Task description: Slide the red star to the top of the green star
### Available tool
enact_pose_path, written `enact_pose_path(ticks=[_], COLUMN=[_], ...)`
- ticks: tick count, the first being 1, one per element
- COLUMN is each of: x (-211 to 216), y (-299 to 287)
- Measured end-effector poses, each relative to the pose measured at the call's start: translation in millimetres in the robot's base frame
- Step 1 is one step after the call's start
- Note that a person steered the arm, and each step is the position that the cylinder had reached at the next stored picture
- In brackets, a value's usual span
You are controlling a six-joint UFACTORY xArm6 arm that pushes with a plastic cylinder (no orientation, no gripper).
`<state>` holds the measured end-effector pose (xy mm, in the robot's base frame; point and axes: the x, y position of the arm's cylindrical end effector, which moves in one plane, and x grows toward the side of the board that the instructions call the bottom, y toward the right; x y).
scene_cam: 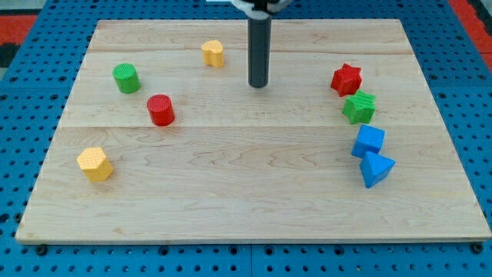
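Presently my tip point(258, 84) stands on bare wooden board point(231, 192), touching no block; it is a plain rod with no jaws, holding nothing. Red star point(347, 79) lies well toward the view's right, just above the green star point(359, 107), apparently touching it.

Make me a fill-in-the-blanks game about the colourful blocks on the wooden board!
1. The block right above the green star is the red ____.
2. The two blocks below the green star are both ____.
3. My tip touches ____ blocks.
4. The cylinder nearest the red cylinder is coloured ____.

Missing words: star; blue; no; green
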<state>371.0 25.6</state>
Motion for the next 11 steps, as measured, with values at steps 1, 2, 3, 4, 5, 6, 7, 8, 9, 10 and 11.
enact_pose_path(ticks=[1, 2, 3, 4, 5, 6, 7, 8, 9, 10, 11], x=[-16.3, -32.2, -35.7, -37.1, -42.2, -77.2, -64.8, -14.7, 15.9, 8.6, -8.9], y=[43.8, 83.2, 95.5, 122.3, 160.1, 180.7, 265.7, 270.1, 235.6, 210.5, 191.8])
